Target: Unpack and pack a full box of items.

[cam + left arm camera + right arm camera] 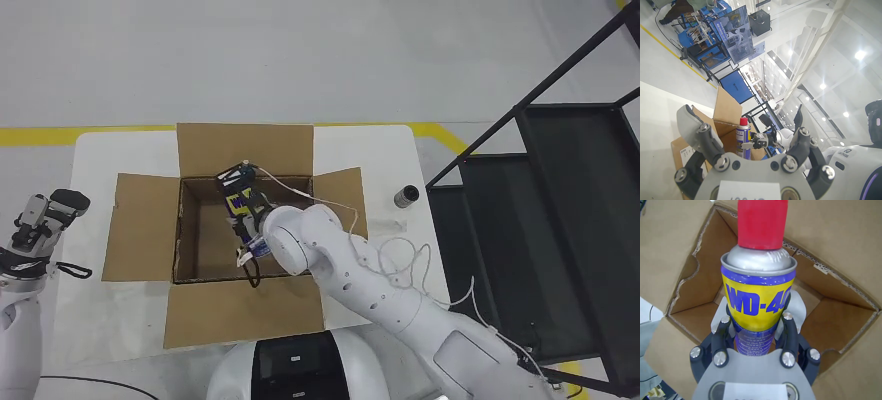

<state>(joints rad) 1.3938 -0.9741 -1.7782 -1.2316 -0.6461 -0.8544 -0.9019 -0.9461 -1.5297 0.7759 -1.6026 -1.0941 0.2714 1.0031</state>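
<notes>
An open cardboard box [140, 225] sits in the middle of the white table [100, 160] with all its flaps spread out. A blue and yellow spray can [240, 203] with a red cap is tilted far to one side over the box's inside, and my right gripper [250, 235] is shut on its lower body. The right wrist view has the can [757, 291] between the fingers [791, 325], with bare box walls [829, 313] behind. My left gripper [45, 215] hangs open beyond the table's left edge. Its view looks past the gripper [743, 113] to the box [727, 106] and the held can [743, 136].
A small grey cylinder [406, 196] stands on the table to the right of the box. A black metal stair frame [540, 200] rises just beyond the table's right side. Bare table shows to the left of the box flaps.
</notes>
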